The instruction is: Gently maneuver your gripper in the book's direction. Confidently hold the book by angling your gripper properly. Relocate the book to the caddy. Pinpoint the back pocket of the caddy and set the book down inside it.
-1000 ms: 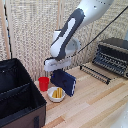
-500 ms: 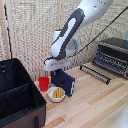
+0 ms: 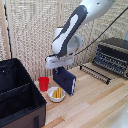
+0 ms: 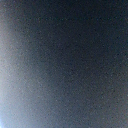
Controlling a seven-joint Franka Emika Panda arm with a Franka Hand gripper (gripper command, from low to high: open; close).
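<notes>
Book (image 3: 65,80): one, dark navy, held upright just off the bench (image 3: 95,100), long axis roughly level, leaning a little. It hangs directly beneath the pincer (image 3: 61,66), whose fingers come down at its top edge. Fingertips are against the dark cover, already pinching the book. Wrist view shows only a dark blurred surface, likely the cover very close up; no help.

Key relation for the coming move: the caddy (image 3: 20,95) lies toward the exterior view's left of the book, well apart, with its back pocket (image 3: 12,75) the compartment farther from the camera, behind the inner wall.

Counts: one arm, one book, one caddy with two visible pockets, one red cup (image 3: 44,83), one bowl (image 3: 56,94) just beside the book, one toaster oven (image 3: 112,55).
</notes>
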